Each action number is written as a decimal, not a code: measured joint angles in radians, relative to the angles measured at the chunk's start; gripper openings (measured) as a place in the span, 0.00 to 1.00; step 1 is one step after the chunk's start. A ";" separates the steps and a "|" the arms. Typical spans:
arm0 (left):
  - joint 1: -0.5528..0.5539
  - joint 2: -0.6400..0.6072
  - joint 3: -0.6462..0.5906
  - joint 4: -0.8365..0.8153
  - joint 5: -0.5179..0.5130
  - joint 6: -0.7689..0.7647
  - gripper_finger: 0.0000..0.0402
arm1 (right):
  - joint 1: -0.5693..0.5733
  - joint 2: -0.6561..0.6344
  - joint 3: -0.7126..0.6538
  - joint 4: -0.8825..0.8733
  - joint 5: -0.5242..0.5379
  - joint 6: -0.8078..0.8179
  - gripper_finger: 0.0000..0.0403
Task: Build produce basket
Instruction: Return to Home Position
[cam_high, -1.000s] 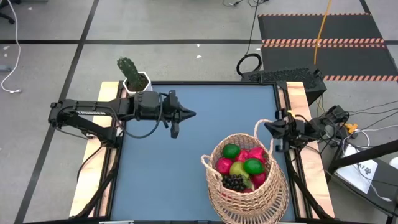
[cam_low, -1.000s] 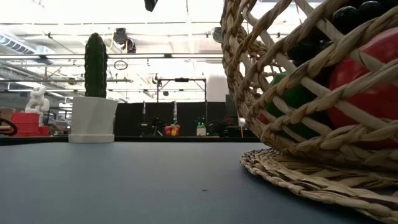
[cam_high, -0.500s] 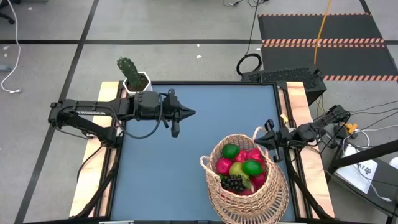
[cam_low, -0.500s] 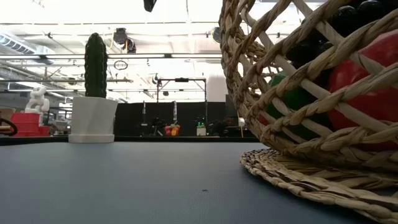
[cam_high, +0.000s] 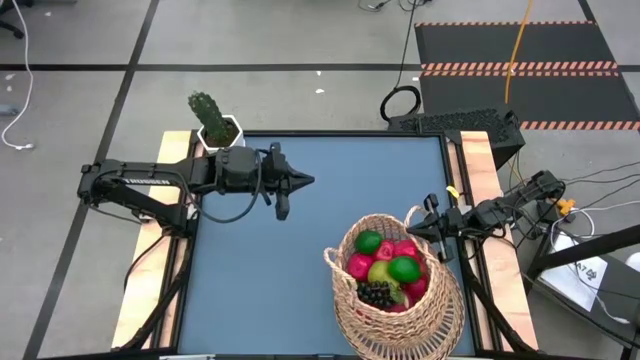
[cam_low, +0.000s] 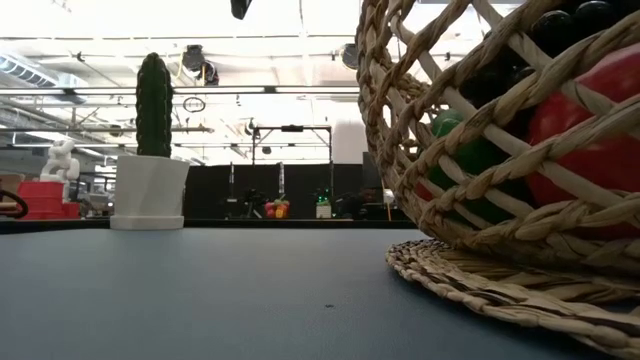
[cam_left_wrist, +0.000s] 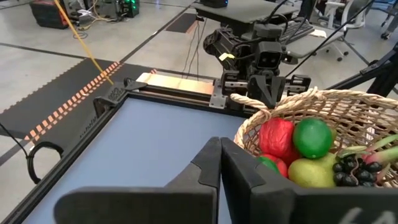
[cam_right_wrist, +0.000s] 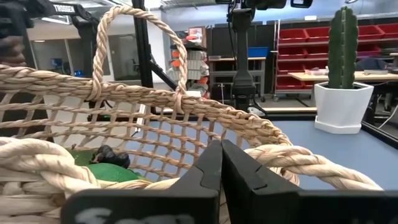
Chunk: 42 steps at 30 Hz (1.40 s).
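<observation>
Blue worktop (cam_high: 250, 260), grey floor around, open lab behind. Potted cactus (cam_high: 214, 125) at the far left corner. Basket (cam_high: 400, 335) by the near right corner, produce (cam_high: 388, 268) piled inside, lower layers hidden. Right fingers (cam_right_wrist: 208, 171) pressed together, empty, at the basket's far rim; I can't tell if touching. Left fingers (cam_left_wrist: 206, 169) closed, empty, over the far half.

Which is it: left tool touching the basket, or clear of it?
Apart. The high view shows a stretch of bare blue table between the left tool and the basket.
</observation>
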 joint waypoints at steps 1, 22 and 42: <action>0.000 0.000 0.000 0.000 0.000 0.000 0.04 | -0.002 0.000 0.000 0.000 0.000 -0.002 0.00; -0.004 0.000 0.000 0.000 0.009 0.082 0.02 | -0.193 0.000 0.000 -0.060 -0.222 -0.030 0.00; -0.008 0.000 0.000 0.006 0.010 0.049 0.01 | -0.405 0.002 0.029 0.158 -0.338 -0.059 0.00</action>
